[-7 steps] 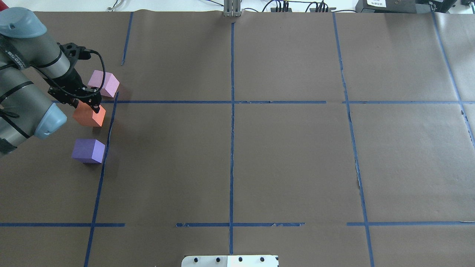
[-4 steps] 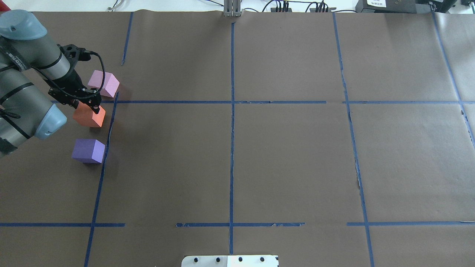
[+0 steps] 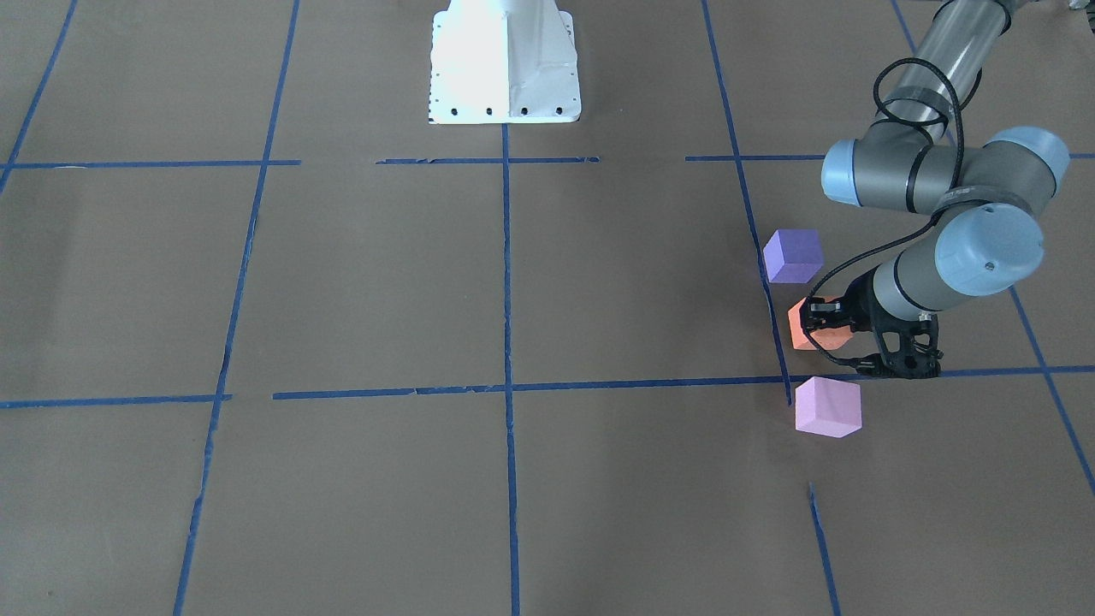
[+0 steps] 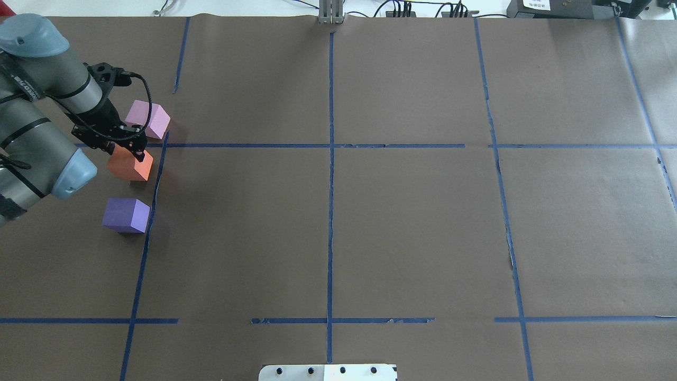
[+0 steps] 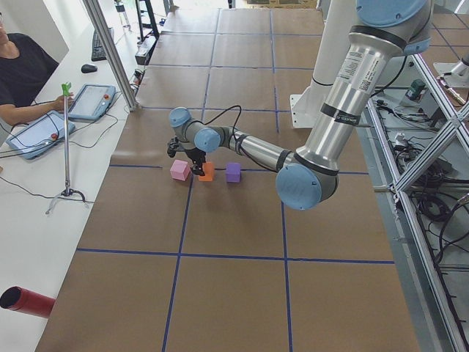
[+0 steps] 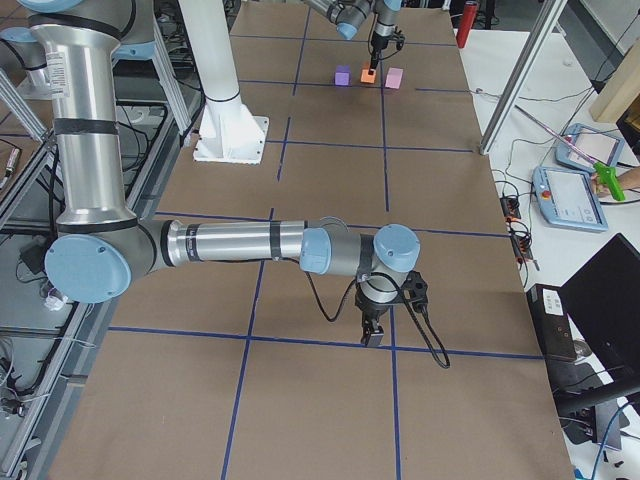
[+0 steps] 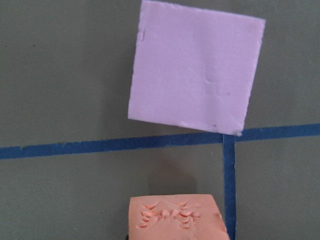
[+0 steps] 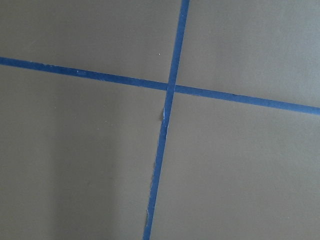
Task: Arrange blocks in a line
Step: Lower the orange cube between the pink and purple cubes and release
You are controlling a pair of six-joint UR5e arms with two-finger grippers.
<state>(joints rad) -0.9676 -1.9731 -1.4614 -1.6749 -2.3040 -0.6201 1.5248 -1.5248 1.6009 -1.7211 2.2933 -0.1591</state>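
Observation:
Three foam blocks sit in a column near the table's left side. The pink-lilac block (image 4: 149, 119) is farthest, the orange block (image 4: 130, 165) is in the middle and the purple block (image 4: 126, 214) is nearest. My left gripper (image 4: 129, 152) is shut on the orange block (image 3: 807, 334), which casts a small shadow just below it. In the left wrist view the orange block (image 7: 175, 219) shows at the bottom edge and the pink block (image 7: 195, 90) lies beyond the tape line. My right gripper (image 6: 372, 335) hovers far off over a tape crossing; I cannot tell whether it is open or shut.
Blue tape lines (image 4: 330, 159) divide the brown paper table cover into squares. The white robot base plate (image 3: 505, 77) stands at the table's near-robot edge. An operator with tablets (image 5: 44, 125) sits past the far edge.
The left gripper and the orange block have come down slightly. The pink and purple blocks have not moved.

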